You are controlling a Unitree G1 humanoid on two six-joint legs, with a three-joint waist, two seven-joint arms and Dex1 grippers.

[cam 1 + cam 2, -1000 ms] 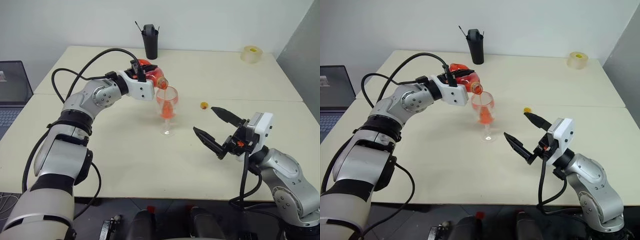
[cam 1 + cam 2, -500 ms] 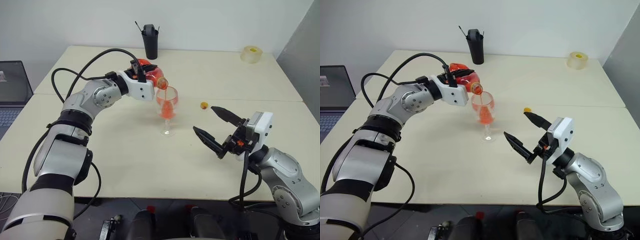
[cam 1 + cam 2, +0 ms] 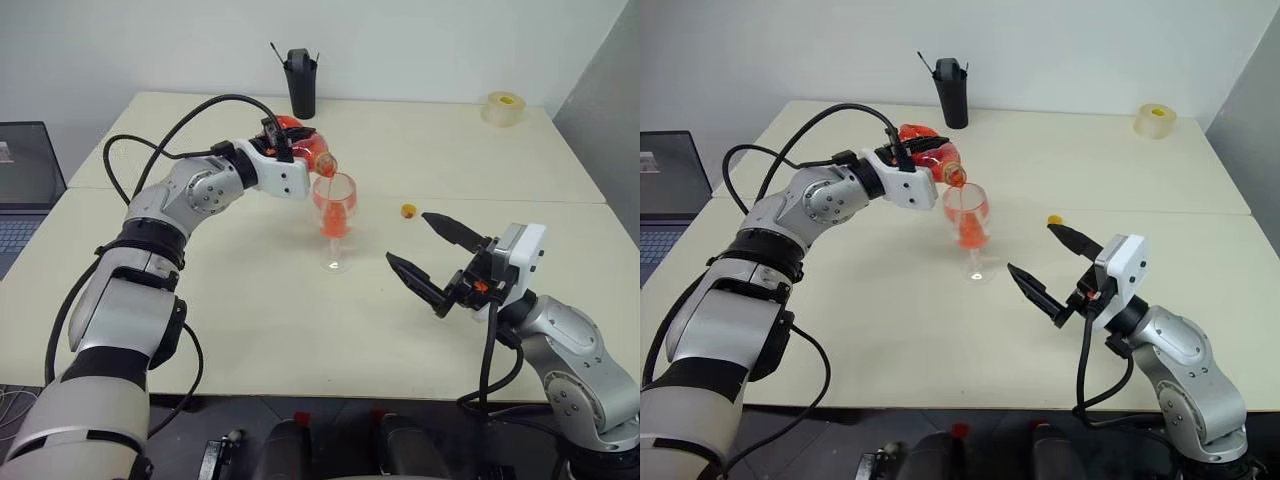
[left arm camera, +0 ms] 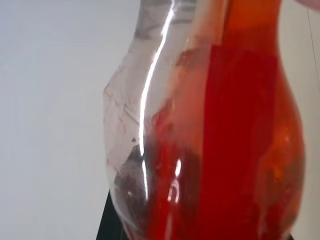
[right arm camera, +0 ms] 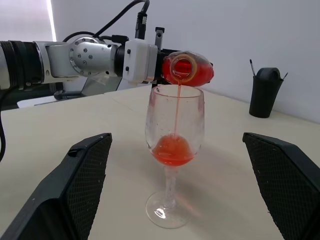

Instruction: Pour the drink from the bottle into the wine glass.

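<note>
A: What has changed in the last second?

B: Very little moves. The left gripper keeps the bottle tipped on its side, its mouth just above the rim of the glass. The level in the bowl looks about the same as a moment ago — a slow pour. Right now a thin stream of red-orange drink falls from the open mouth into the bowl.

A: So what does that mean for the task?

B: The pour is under way and, I judge, far from done. A small pool lies at the bottom of the bowl, and the bottle is about half red still.

A: Where does the glass stand?

B: Upright on the pale table, near the middle, directly under the bottle's mouth.

A: And the grippers?

B: The left one is clamped tight on the bottle's body. The right gripper hovers above the table on the other side of the glass, well apart from it — its two black fingers spread fully wide, holding and touching nothing.
</note>
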